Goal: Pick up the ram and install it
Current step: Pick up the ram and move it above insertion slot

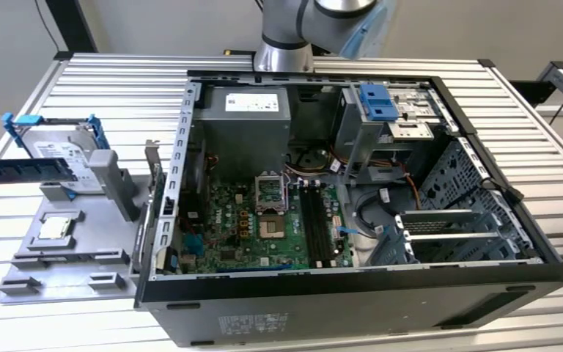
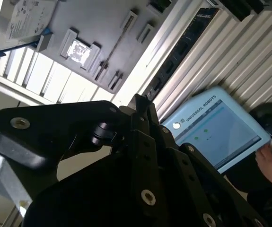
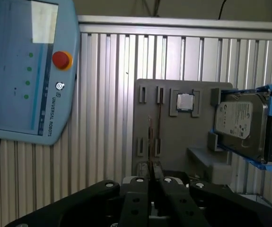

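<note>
Judged partly done. At the exterior view's left: ram [image 1: 17, 170] on edge, just beside hard drive [image 1: 61, 147], over grey fixture [image 1: 61, 275], lifted. In first wrist view: pincer [image 3: 151, 169] pressed together, pinching ram. Outstanding: seating in black motherboard slots [image 1: 311, 220].

There is one open computer case [image 1: 360, 308], with one power supply [image 1: 247, 117] and one blue drive-bay latch [image 1: 380, 103]. There is also one grey tray [image 1: 67, 282], two rams [image 1: 17, 170], one hard drive [image 1: 61, 147], one processor chip [image 1: 55, 227] and one teach pendant [image 3: 27, 71] with one red button [image 3: 61, 59].
</note>
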`<action>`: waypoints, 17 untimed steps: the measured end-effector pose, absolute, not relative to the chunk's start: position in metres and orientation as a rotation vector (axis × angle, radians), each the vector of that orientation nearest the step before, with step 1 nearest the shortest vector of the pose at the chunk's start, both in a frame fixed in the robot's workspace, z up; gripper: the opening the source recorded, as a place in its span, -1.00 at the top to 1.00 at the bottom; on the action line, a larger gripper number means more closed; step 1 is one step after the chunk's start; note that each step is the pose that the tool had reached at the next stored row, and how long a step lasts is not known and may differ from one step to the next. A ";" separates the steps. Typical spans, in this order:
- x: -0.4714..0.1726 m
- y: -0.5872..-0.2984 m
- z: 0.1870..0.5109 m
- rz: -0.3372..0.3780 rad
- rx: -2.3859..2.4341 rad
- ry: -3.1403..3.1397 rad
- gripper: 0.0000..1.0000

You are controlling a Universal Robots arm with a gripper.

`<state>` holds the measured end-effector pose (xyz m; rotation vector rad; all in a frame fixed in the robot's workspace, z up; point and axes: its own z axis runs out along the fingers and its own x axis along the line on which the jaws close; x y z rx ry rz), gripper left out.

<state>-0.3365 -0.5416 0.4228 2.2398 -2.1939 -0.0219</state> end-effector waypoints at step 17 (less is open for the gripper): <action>-0.261 -0.542 0.423 -0.021 2.243 -2.192 1.00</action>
